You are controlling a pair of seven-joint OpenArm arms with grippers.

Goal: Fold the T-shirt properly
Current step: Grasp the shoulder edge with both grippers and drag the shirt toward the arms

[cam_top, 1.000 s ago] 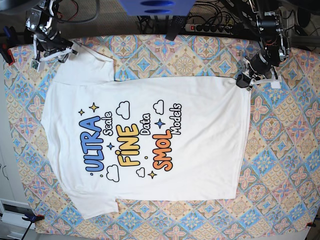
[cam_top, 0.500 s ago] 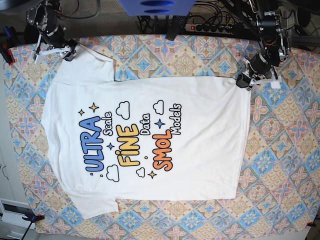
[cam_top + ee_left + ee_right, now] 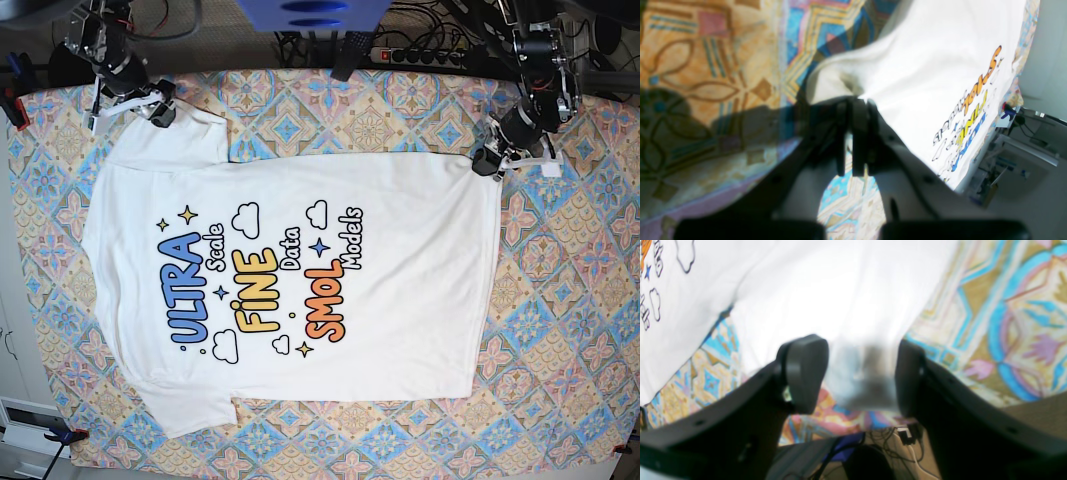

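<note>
It looks like a robotics lab or workroom rather than a home. A work table [image 3: 560, 330] fills the base view, covered with a bright patterned cloth clamped at its left corners. Behind its top edge, a blue object with dark parts beneath it stands in the upper middle of the frame. Two arm mounts stand at the upper corners. In the left wrist view, lower right, a blurred bench with cables shows.

White T-shirt [image 3: 400, 290] printed blue, yellow, orange; tablecloth [image 3: 560, 330] seemingly multicoloured tile-patterned.
</note>
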